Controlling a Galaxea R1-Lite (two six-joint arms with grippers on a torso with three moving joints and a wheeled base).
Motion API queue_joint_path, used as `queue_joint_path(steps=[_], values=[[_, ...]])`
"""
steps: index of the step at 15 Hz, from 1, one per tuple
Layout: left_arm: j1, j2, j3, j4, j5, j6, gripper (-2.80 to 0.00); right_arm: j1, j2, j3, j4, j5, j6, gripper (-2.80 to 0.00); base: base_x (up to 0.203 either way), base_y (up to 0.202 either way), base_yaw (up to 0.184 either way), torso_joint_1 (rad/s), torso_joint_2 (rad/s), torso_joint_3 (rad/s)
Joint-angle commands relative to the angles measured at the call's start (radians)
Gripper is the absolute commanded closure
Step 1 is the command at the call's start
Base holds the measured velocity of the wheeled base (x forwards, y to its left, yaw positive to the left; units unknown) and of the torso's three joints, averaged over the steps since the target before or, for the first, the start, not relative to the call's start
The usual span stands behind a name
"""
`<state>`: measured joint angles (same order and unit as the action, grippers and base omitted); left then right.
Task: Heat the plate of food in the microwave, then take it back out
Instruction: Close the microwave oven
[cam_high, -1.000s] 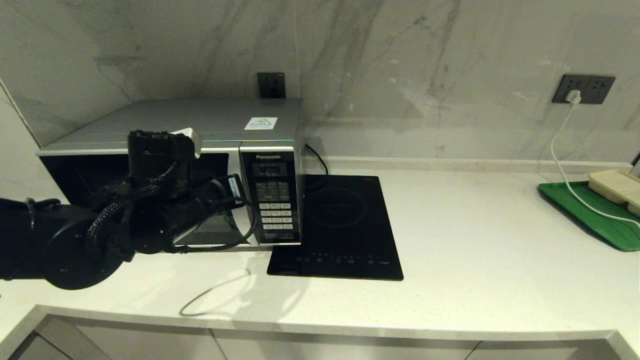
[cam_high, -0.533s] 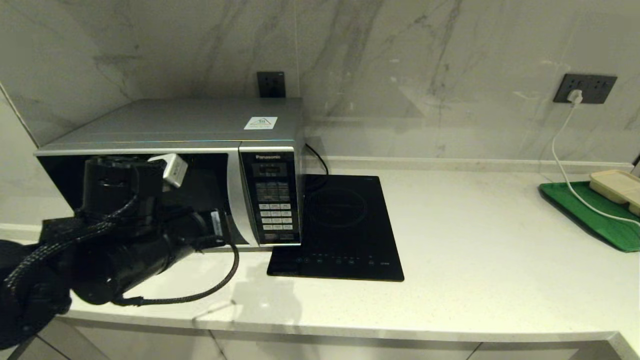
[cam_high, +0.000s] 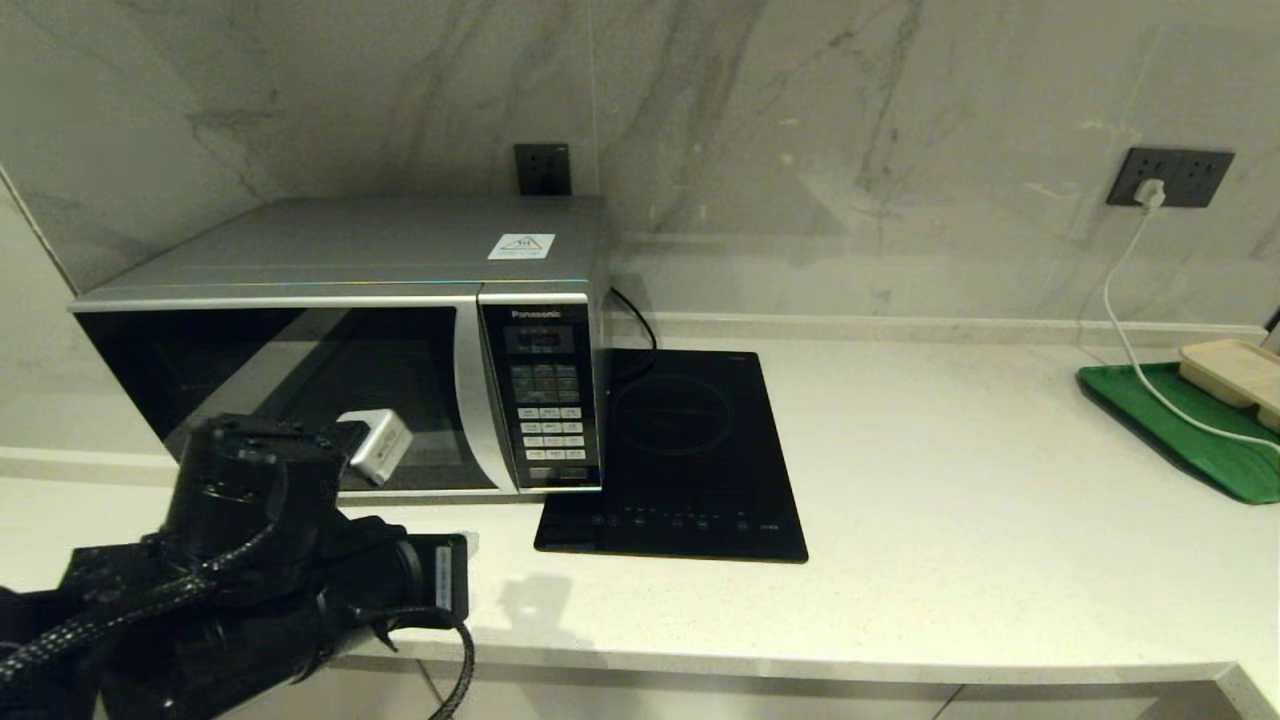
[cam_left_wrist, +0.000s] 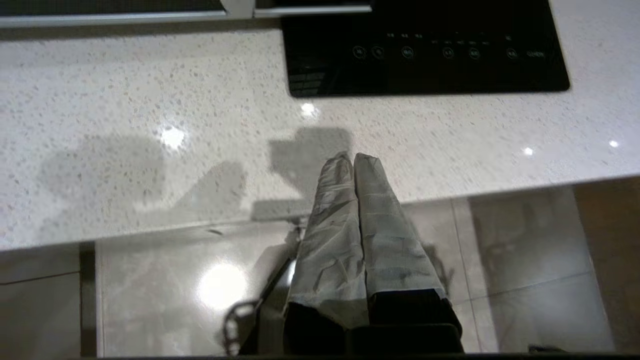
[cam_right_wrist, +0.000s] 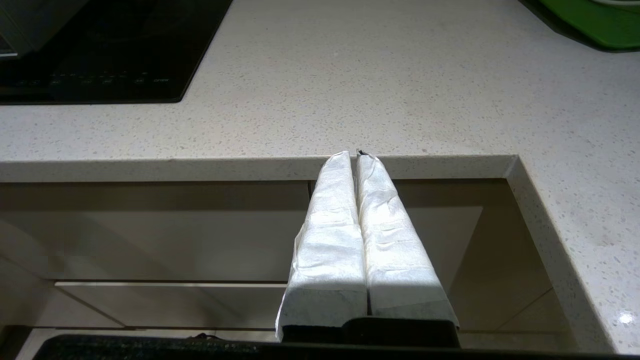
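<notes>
Nearby, black induction cooktop (cam_high: 680, 455) beside closed microwave (cam_high: 340, 340), green tray (cam_high: 1185, 430) rightward.

Big silver metal microwave box (cam_high: 340, 330) w/ dark glass door, black keypad panel w/ pale buttons, white triangle sticker on top. Flat glossy black induction cooktop (cam_high: 680, 450) just right of it, faint grey touch icons along near edge. White speckled stone countertop (cam_high: 950, 480); pale grey-veined marble wall (cam_high: 800, 120) behind. Dark grey wall sockets (cam_high: 1168, 177), white plug & white cable. Far right: green flat tray (cam_high: 1180, 430), beige compartment tray (cam_high: 1235, 372) on it. Left arm (cam_high: 250, 590) black, braided black cable; left gripper (cam_left_wrist: 354, 165) fingers wrapped in grey-white tape. Right gripper (cam_right_wrist: 353, 157) fingers taped white.
</notes>
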<state>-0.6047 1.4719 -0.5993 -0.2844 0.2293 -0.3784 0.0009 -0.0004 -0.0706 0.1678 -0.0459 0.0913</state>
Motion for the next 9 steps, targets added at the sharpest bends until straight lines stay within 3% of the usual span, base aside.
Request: queue_joint_path(steps=[1, 3, 6, 8, 9], values=[[-0.014, 0.171, 0.007, -0.167, 0.090, 0.039, 0.00, 0.001, 0.000, 0.000, 0.001, 0.000, 0.001, 0.00, 0.000, 0.000, 0.000, 0.000, 0.00, 0.000], [-0.034, 0.294, 0.036, -0.415, 0.154, 0.159, 0.00, 0.001, 0.000, 0.000, 0.001, 0.000, 0.001, 0.00, 0.000, 0.000, 0.000, 0.000, 0.00, 0.000], [-0.070, 0.473, 0.066, -0.684, 0.206, 0.357, 0.00, 0.001, 0.000, 0.000, 0.001, 0.000, 0.001, 0.00, 0.000, 0.000, 0.000, 0.000, 0.00, 0.000], [-0.089, 0.558, 0.065, -0.803, 0.221, 0.490, 0.00, 0.001, 0.000, 0.000, 0.001, 0.000, 0.001, 0.00, 0.000, 0.000, 0.000, 0.000, 0.00, 0.000], [-0.100, 0.590, 0.048, -0.817, 0.224, 0.507, 0.00, -0.001, 0.000, 0.000, 0.001, 0.000, 0.001, 0.00, 0.000, 0.000, 0.000, 0.000, 0.00, 0.000]])
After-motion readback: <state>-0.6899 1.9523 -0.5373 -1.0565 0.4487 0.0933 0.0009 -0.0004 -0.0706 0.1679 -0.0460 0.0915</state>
